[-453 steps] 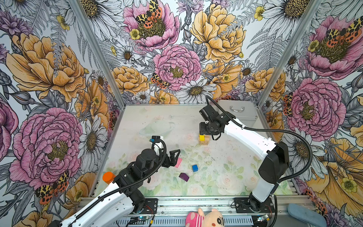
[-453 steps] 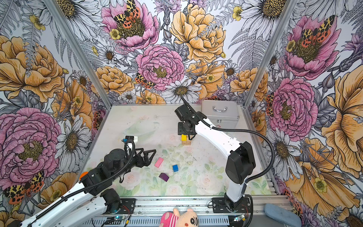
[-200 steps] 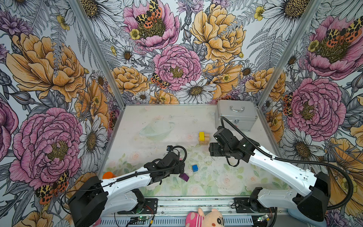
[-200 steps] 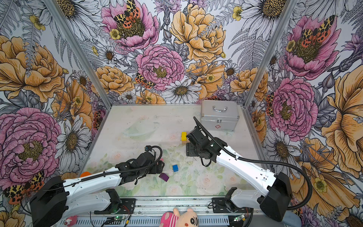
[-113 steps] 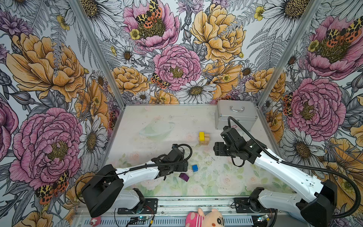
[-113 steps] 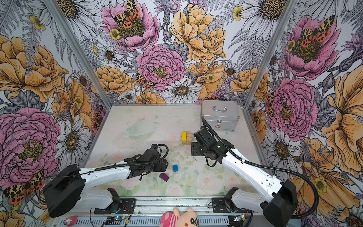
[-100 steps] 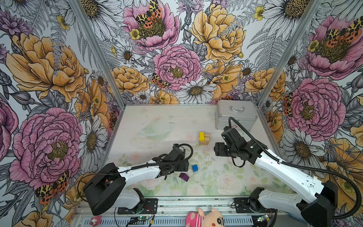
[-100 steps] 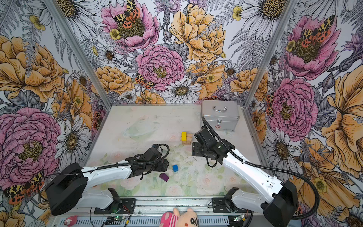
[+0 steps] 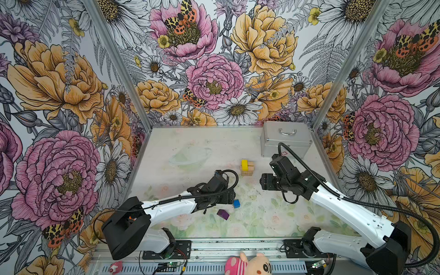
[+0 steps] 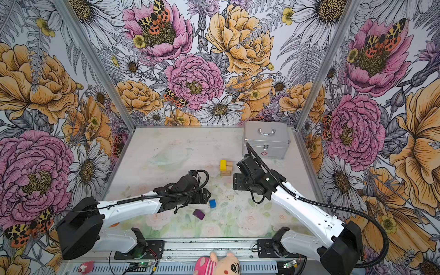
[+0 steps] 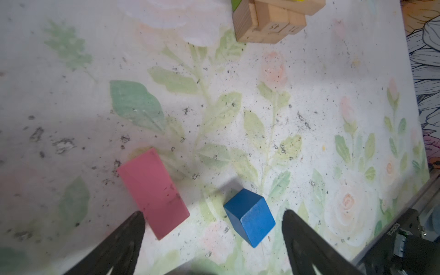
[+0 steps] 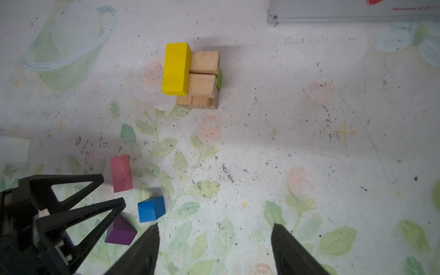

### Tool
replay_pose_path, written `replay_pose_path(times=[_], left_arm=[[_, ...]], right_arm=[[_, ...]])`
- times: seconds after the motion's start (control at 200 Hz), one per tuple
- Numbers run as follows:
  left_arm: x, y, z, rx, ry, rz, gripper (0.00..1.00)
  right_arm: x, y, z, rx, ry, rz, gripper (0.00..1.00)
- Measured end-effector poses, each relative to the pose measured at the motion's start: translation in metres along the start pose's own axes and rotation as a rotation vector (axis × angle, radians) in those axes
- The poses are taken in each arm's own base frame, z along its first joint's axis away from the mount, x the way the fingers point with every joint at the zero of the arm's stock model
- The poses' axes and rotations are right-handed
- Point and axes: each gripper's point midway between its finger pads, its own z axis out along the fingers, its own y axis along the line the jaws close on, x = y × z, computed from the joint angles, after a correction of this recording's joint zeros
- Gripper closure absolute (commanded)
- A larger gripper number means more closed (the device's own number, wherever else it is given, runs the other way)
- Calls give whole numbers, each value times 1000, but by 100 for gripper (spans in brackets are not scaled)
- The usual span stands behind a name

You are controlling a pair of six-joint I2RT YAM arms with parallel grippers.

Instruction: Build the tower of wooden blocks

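Right end effector [image 12: 214,226] withdrawn from tower [image 9: 247,167], silver case [image 9: 285,138] closed

The end face of a plain tan wooden block [image 11: 273,26], low in the small stacked block tower [image 11: 245,23], bears the stamped number "45". The number beside it is perhaps "21". The silver metal case [image 12: 357,9] carries small red lettering that begins "GLosen"; the rest is blurred. In a top view its front shows a small red sign [image 10: 263,153].
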Motion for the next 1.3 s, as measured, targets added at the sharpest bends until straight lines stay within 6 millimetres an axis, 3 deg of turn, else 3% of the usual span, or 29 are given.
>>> replay_pose_path(times=[0.2,0.335,0.56,0.876,1.066,1.301], left_arm=[[-7,8,-70,44,-169,-68,9],[11,31,-92,48,-213,-125,9],[41,67,-91,2,-197,-182,10],[55,78,-86,2,-190,-188,10],[57,78,-89,28,-197,-188,10],[58,77,-94,54,-202,-186,10]], right_arm=[[11,11,14,9,50,-48,33],[17,29,28,9,93,-88,37],[22,75,63,-58,152,-115,38],[34,139,103,-101,218,-170,41],[43,156,122,-93,249,-182,42],[55,162,146,-62,288,-198,42]])
